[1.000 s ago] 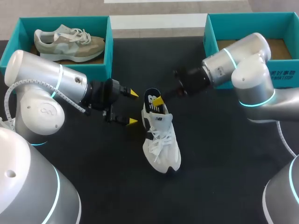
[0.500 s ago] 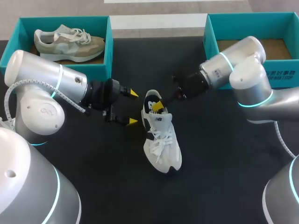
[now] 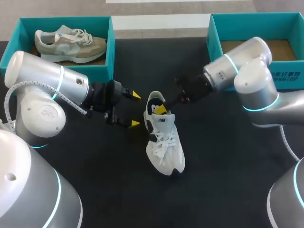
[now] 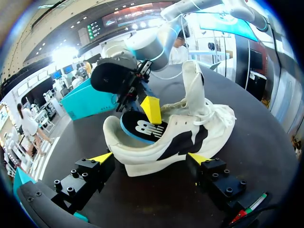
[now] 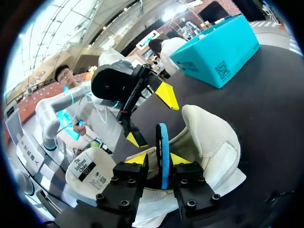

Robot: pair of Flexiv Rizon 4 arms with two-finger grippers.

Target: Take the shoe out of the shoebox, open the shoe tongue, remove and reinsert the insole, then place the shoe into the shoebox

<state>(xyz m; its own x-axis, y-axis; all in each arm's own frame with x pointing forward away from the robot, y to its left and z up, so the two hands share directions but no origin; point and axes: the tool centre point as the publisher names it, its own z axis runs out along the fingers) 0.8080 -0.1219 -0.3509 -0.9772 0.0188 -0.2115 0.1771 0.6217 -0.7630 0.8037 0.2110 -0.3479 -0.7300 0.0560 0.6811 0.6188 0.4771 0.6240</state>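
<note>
The white shoe is set upright on the table. At its heel opening the insole is pinched on edge by the right gripper. The left gripper is held just beside the shoe's heel, fingers spread wide.

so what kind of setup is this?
Likely a two-arm robot test bench for shoe handling: a black table, a left shoebox holding a beige sneaker, a right shoebox, and a white sneaker whose insole the right pincer grips.
</note>
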